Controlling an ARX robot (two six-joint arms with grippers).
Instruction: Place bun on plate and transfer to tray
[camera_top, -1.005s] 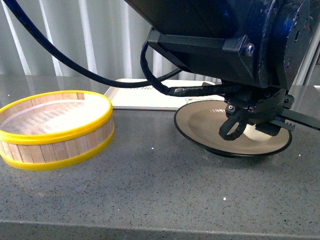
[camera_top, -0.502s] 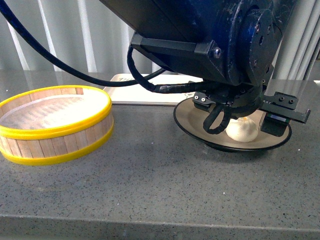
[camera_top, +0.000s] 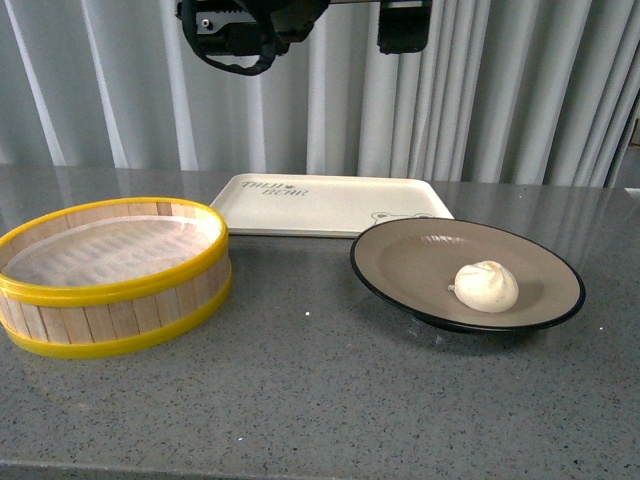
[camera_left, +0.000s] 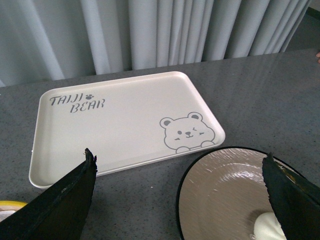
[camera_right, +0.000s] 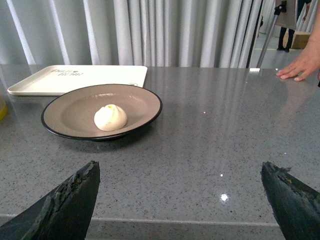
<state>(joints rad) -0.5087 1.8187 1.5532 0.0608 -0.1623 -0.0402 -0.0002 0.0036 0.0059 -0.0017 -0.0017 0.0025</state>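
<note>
At the left of the front view sits a round wooden steamer basket with yellow rims (camera_top: 110, 270). It holds no bun, only its pale liner. Behind it and toward the centre lies the flat rectangular cream-white tray (camera_top: 330, 205), with dark lettering at its left end and bare room for a dish. Just in front of the tray's right end, right up against it, stands the round shallow beige-brown plate with a thin black rim (camera_top: 400, 260).

The small white pleated bun (camera_top: 487, 286) rests inside the plate, right of its centre. I judge that the first half of the job is done and the plate still has to go onto the tray.

Black arm hardware (camera_top: 250, 25) hangs at the top edge of the front view, well above everything. In its wrist view, the left gripper (camera_left: 178, 156) is spread wide and holds nothing. It looks down on the tray and the plate's rim, probably to leave the bun undisturbed.

The right gripper (camera_right: 180, 166) is also spread wide and empty. It is low over the counter and facing the plate, which suits taking the raised rim. A person's hand (camera_right: 300, 67) rests on the counter at the upper right of that view.
</note>
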